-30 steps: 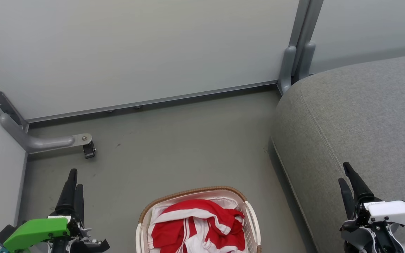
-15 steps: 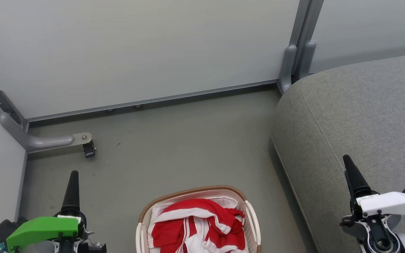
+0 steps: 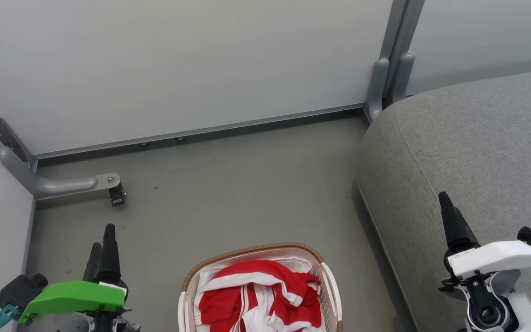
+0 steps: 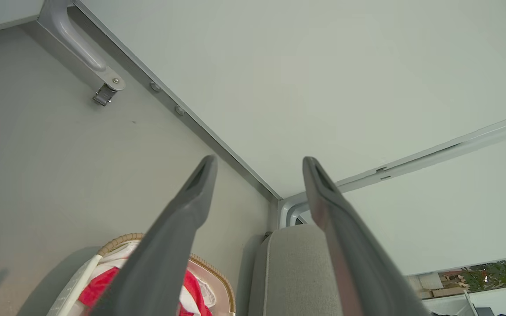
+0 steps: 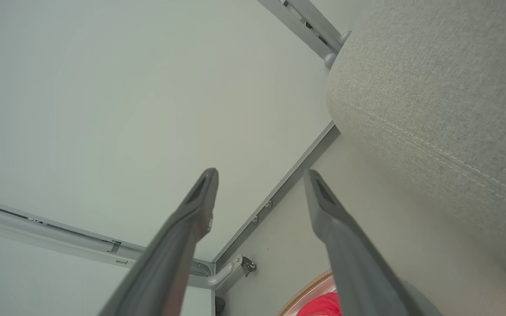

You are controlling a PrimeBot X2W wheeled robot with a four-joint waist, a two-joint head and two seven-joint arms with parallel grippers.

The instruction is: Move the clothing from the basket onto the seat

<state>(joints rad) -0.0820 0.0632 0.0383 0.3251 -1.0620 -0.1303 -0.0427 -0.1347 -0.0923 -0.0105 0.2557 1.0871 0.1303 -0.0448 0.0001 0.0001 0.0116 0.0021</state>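
Observation:
The red clothing with white stripes lies bunched in the white basket, whose brown woven rim shows at the bottom centre of the head view. The grey seat fills the right side. My left gripper hangs over the floor left of the basket, open and holding nothing. My right gripper is over the seat's front edge, also open and holding nothing. In the left wrist view, the gripper frames the clothing, basket and seat. The right wrist view shows its gripper, the seat and a sliver of clothing.
Pale partition panels wall in the grey floor behind and to the left. A grey bracket foot with a small caster juts out at the left. An upright post stands at the seat's far corner.
The left gripper has shifted a little right, towards the basket, and turned about its wrist. The right gripper has risen in the head view and turned, its fingers now seen edge-on. The clothing lies unmoved.

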